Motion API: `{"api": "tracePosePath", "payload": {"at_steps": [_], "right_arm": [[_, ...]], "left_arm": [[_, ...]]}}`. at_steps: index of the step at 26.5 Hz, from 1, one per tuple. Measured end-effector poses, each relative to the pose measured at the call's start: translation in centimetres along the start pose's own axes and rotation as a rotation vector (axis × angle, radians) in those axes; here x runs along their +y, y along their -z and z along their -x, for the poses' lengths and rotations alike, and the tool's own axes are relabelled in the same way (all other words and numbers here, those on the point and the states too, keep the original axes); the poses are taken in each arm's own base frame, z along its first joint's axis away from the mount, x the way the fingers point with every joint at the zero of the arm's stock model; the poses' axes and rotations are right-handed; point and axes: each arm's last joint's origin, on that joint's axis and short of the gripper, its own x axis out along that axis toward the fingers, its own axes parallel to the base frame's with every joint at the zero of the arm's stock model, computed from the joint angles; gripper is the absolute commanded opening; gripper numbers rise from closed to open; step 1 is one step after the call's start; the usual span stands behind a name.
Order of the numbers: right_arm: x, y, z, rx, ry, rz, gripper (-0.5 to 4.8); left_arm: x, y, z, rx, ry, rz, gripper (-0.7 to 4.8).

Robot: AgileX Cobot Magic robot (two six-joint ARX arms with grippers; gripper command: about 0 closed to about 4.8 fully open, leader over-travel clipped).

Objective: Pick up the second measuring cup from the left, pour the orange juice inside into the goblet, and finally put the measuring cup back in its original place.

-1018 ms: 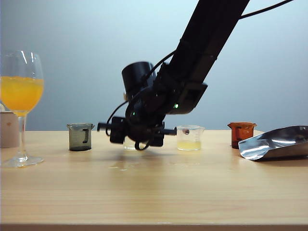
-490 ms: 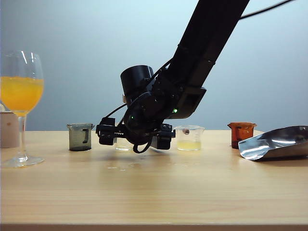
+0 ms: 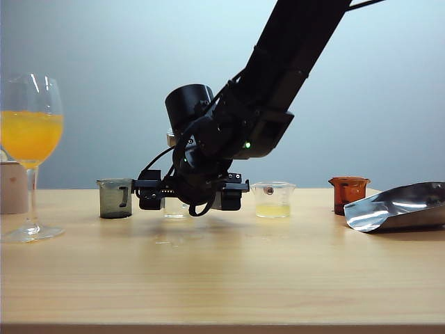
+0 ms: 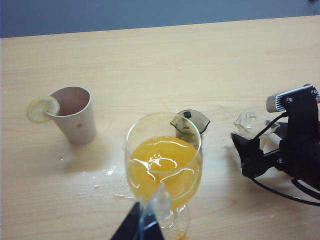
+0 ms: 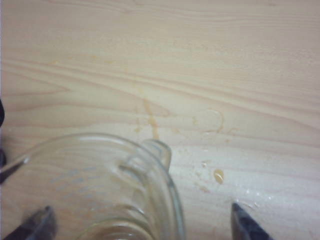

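Last step, as judged: put-back. Clear cup [image 5: 115, 190] stands on the tabletop [image 3: 222, 278], second in the row from the left, between the grey cup [image 3: 115, 197] and the spotted cup [image 3: 273, 200]; looks empty bar a film at the bottom. Right end effector [image 3: 189, 193] sits low around it, jaws spread wide, one fingertip [image 5: 247, 222] well off the cup wall, so nothing gripped. In the exterior view the cup is mostly hidden behind the end effector. Next move, by my reading: lift straight up and back without catching the flared rim or nudging the neighbours. Goblet [image 3: 31, 139] at far left of the tabletop, upright, bowl about half full of orange juice [image 4: 162, 165]. Left end effector [image 4: 142, 227] is well above the tabletop, shut on nothing; only its tip shows, in front of the goblet in its own wrist view. Spotted cup holds a little pale yellow liquid. Grey cup's contents not readable. Orange-brown cup [image 3: 348, 193] at far right of the row, beside a silver scoop [image 3: 400, 207]. Paper cup [image 4: 74, 114] with a lemon slice [image 4: 42, 108] on its rim, near the goblet. Small drips and orange smears on the tabletop near the clear cup.
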Motion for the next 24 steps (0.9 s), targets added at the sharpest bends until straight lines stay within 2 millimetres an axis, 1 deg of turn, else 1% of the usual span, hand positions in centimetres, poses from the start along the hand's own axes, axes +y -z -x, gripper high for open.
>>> {"api": "tracePosePath", "payload": {"at_steps": [6, 12, 14, 15, 19, 20, 22, 23, 24], "right_arm": [[0.5, -0.1, 0.4, 0.003, -0.010, 0.006, 4.79], [0.2, -0.6, 0.4, -0.018, 0.026, 0.018, 4.79], [0.3, -1.4, 1.6, -0.026, 0.025, 0.019, 4.79], [0.2, -1.4, 2.5, -0.040, 0.014, 0.014, 4.79], [-1.5, 0.6, 5.5, 0.001, 0.018, 0.035, 4.79], [-1.9, 0.8, 6.3, 0.009, 0.020, 0.039, 4.79], [-2.6, 0.3, 8.2, 0.000, 0.015, 0.034, 4.79], [-2.9, 0.0, 9.2, -0.007, 0.008, 0.030, 4.51], [-3.3, -0.4, 10.5, -0.013, -0.014, 0.026, 2.88]], "left_arm": [[0.0, 0.0, 0.0, 0.000, 0.001, 0.000, -0.03], [0.0, 0.0, 0.0, 0.000, 0.000, 0.000, -0.03], [0.0, 0.0, 0.0, 0.000, 0.000, 0.000, -0.03], [0.0, 0.0, 0.0, 0.000, 0.000, 0.000, -0.03], [0.0, 0.0, 0.0, 0.000, 0.000, 0.000, -0.03], [0.0, 0.0, 0.0, 0.000, 0.000, 0.000, -0.03], [0.0, 0.0, 0.0, 0.000, 0.000, 0.000, -0.03], [0.0, 0.0, 0.0, 0.000, 0.001, 0.000, -0.03], [0.0, 0.0, 0.0, 0.001, 0.001, 0.000, -0.03]]}}
